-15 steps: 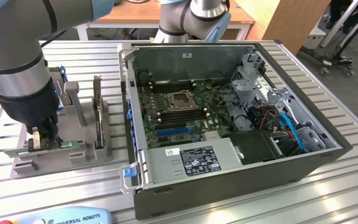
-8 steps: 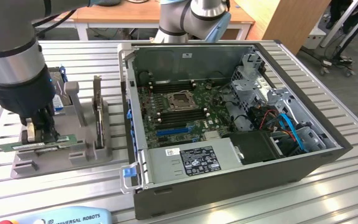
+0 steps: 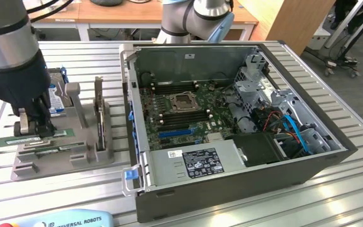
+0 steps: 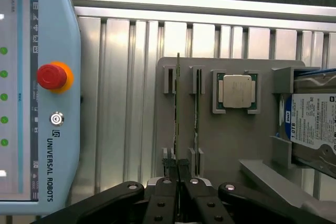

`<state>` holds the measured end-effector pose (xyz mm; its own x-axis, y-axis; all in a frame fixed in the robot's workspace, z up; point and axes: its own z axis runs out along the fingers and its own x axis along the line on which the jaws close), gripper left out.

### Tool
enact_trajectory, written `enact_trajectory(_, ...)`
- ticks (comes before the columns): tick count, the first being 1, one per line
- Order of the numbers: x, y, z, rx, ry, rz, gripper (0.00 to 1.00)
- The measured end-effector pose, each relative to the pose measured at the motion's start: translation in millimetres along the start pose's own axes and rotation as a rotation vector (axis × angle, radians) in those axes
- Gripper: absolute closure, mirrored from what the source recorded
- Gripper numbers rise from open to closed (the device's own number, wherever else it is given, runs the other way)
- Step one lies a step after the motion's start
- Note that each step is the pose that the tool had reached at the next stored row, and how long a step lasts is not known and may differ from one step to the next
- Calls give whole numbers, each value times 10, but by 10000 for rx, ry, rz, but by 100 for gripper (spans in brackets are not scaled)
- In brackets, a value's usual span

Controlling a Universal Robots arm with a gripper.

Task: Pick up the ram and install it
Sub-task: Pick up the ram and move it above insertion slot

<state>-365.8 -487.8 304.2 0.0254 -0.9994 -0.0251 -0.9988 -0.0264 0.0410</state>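
The ram point(image 3: 12, 140) is a long green stick seen in the exterior view at the left, over the grey holder point(image 3: 62, 161). My gripper point(image 3: 35, 134) is shut on it near one end, and the stick's other end juts out toward the exterior view's left. In the wrist view the ram point(image 4: 178, 108) runs edge-on away from my gripper point(image 4: 178, 176), whose dark fingers point(image 4: 167, 184) press on both its sides. A second ram stick point(image 4: 196, 114) stands in the neighbouring slot of the holder. The open computer case point(image 3: 332, 156) shows the motherboard point(image 3: 178, 106) with its memory slots.
The holder also carries a processor chip point(image 4: 237, 91), a hard drive with a blue label point(image 4: 315, 124) and an upright expansion card point(image 3: 98, 111). A pale blue teach pendant point(image 4: 31, 93) with a red stop button lies beside it. All stand on a ribbed metal table point(image 3: 332, 189).
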Motion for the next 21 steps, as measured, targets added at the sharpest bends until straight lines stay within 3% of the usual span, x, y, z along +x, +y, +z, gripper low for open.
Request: enact_trajectory(21,-15,25,-605,0,0,0,89)
